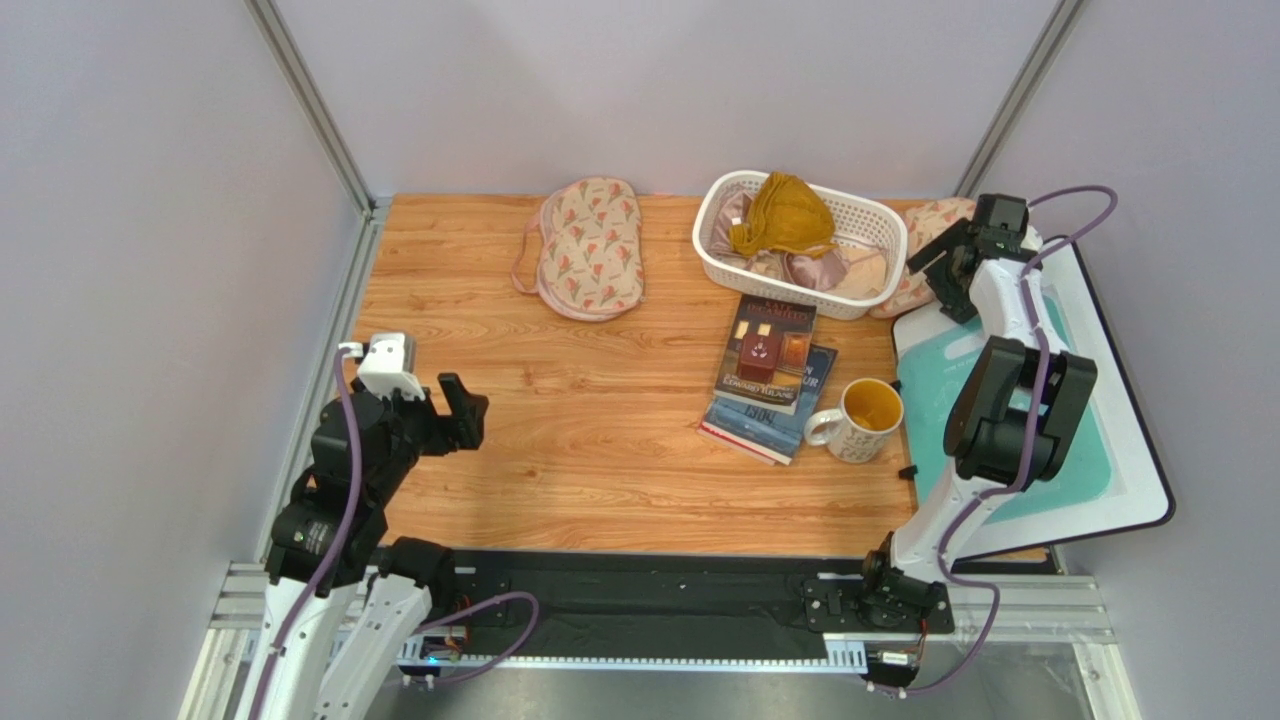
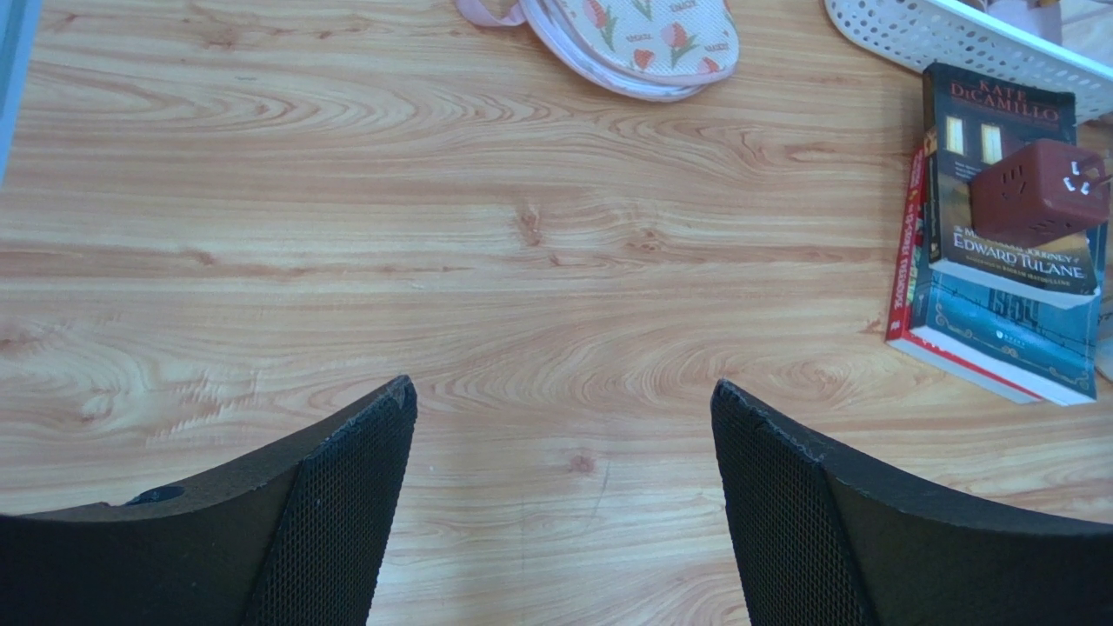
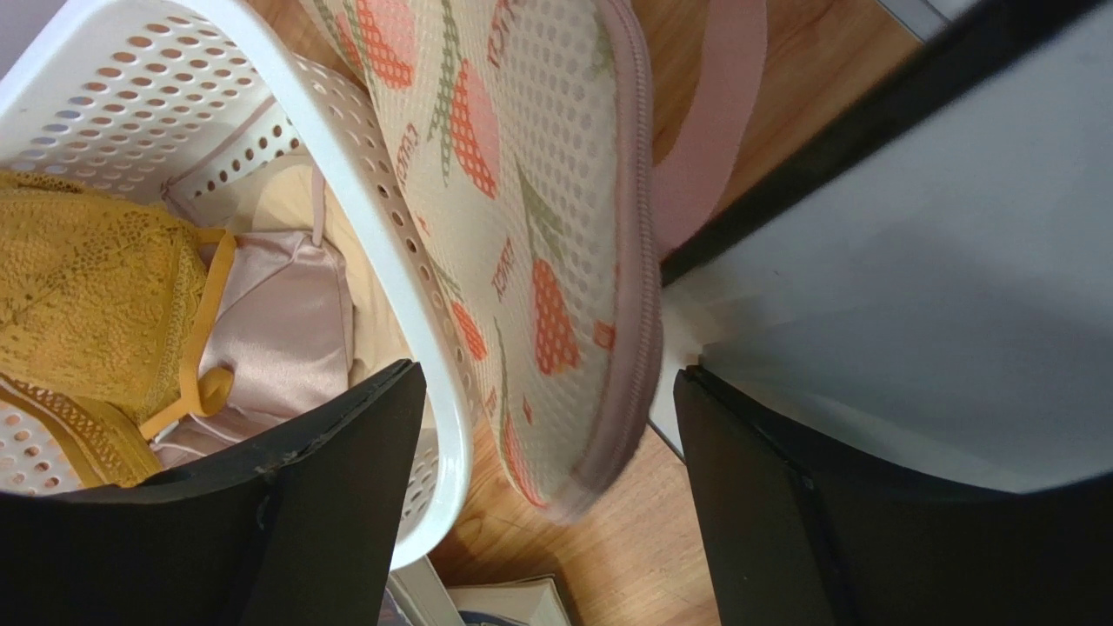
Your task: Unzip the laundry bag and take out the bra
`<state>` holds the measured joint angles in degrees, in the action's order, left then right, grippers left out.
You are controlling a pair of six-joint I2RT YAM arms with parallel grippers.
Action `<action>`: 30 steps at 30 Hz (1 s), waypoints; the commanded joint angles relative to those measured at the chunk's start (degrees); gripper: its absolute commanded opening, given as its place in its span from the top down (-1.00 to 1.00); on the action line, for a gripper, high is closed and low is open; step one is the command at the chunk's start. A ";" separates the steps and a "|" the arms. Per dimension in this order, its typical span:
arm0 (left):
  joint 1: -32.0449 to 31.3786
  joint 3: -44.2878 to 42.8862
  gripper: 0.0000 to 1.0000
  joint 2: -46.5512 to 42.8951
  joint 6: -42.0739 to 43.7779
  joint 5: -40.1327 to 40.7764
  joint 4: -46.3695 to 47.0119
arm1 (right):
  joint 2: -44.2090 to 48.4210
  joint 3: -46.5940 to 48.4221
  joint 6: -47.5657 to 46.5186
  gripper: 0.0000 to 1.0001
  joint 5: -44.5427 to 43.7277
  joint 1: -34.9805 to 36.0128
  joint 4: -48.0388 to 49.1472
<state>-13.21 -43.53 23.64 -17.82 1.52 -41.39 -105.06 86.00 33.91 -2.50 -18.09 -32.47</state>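
Wooden table [image 1: 601, 435]. Right gripper [image 3: 549, 381] spread wide, empty, over laundry bag [image 3: 523, 196] beside basket [image 3: 376, 222]. Left gripper [image 2: 562, 398] spread, empty. Approach step; next, grip bag.

Surface [image 2: 523, 235]: wood grain, smooth, low sheen.
Laundry bag [image 3: 549, 222]: open-weave mesh cloth, matt, printed; pink woven trim and zip tape along the edge.
Basket [image 3: 399, 261]: white perforated plastic, slight gloss.
In the basket: mustard garment [image 3: 79, 287], matt lace; pinkish-beige garment [image 3: 281, 326], shiny satin.
Left pincer [image 2: 562, 417] pads [image 2: 346, 522]: black, matt, fine grid texture.
Books [image 2: 1006, 183]: glossy paper covers.
Mug [image 1: 854, 438]: glazed, glossy.
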 commanded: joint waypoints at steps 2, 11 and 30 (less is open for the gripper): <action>0.03 0.20 -0.77 0.09 -0.54 -0.20 0.43 | -4.53 7.94 1.42 -0.34 -0.66 -0.19 2.15; 0.82 0.11 -0.76 0.27 -0.63 -0.02 0.52 | -6.83 13.93 1.60 1.00 -1.01 -0.11 2.06; 0.91 0.28 -0.76 0.97 -0.81 -0.99 0.78 | 12.04 20.01 -8.78 1.00 -6.64 4.37 1.96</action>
<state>-12.71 -43.53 23.99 -17.85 1.52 -41.39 -105.86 109.27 26.63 -9.43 -16.97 -37.34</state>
